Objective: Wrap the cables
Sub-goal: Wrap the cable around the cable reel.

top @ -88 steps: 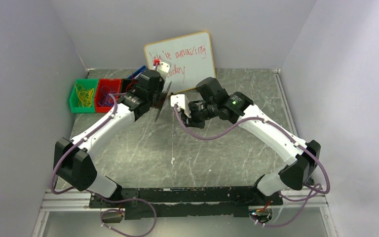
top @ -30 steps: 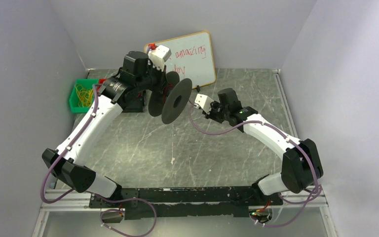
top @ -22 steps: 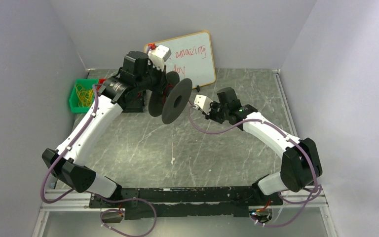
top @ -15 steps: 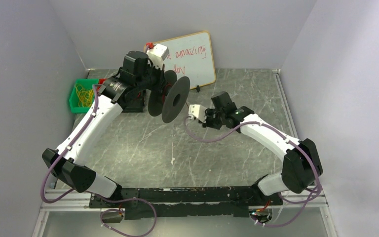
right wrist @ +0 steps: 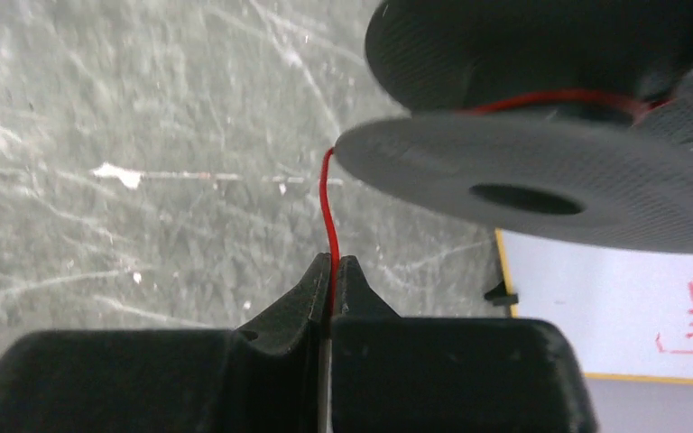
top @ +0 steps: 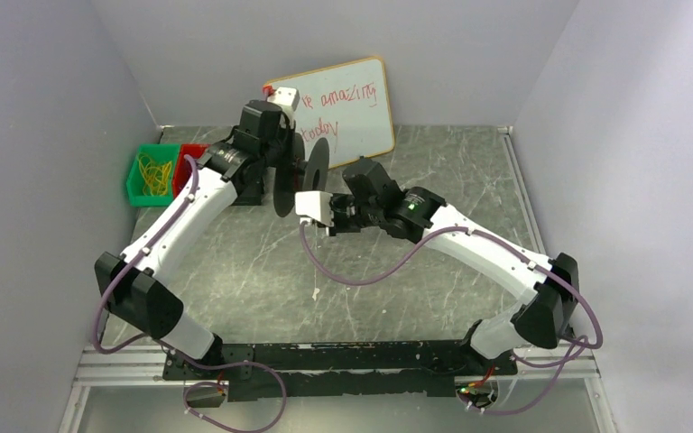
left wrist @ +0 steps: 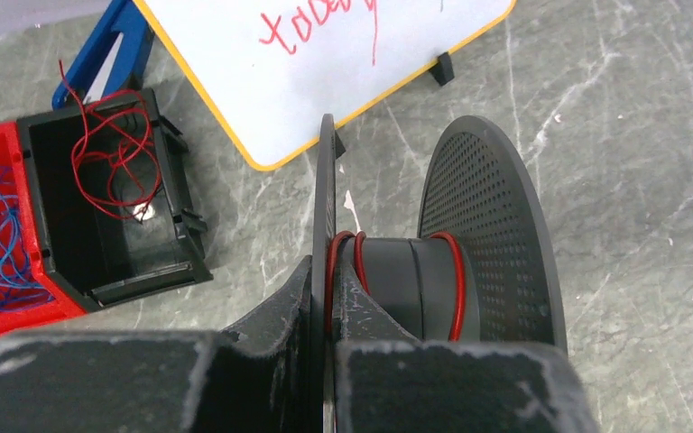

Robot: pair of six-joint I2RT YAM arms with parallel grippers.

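Note:
A black spool (left wrist: 433,271) hangs above the table; it also shows in the top view (top: 318,164) and the right wrist view (right wrist: 541,171). My left gripper (left wrist: 329,302) is shut on the spool's near flange. A few turns of thin red cable (left wrist: 457,280) lie around the hub. My right gripper (right wrist: 331,269) is shut on the red cable (right wrist: 328,207), which runs taut up to the flange edge. In the top view the right gripper (top: 307,209) is just below the spool and the left gripper (top: 281,167) is at it.
A black bin (left wrist: 176,216) holds loose red wire loops (left wrist: 113,153). Beside it stand a red bin (left wrist: 45,298) with blue wire and a green bin (top: 135,185) with yellow loops. A whiteboard (top: 334,108) leans at the back wall.
My right gripper has swung left from the spool's right side to just below it, carrying the cable. The left arm has turned the spool more edge-on.

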